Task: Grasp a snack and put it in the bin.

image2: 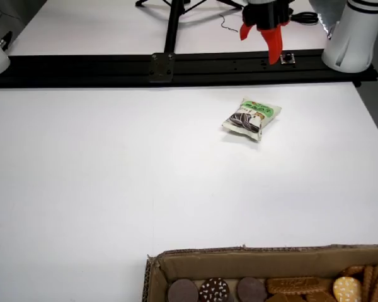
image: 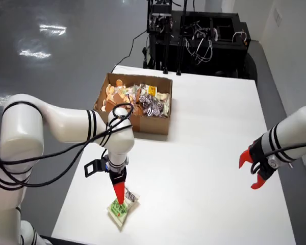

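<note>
A green and white snack packet [image: 123, 208] lies flat near the table's front edge in the view from above. In the low view from the box side, the same packet [image2: 252, 118] lies alone on the white table. My gripper [image: 120, 197] points straight down, its red fingers still well above the packet and toward the rail. The box-side view shows the gripper [image2: 259, 49] with a gap between its two red fingers and nothing between them. It is open, and the packet is not lifted. The bin is a cardboard box [image: 153, 124] filled with snacks, farther back on the table.
A second white arm with an open red gripper [image: 256, 171] hangs over the table's right side in the view from above. A black rail [image2: 176, 66] runs along the table edge behind the packet. The box rim [image2: 271, 255] fills the bottom of the box-side view.
</note>
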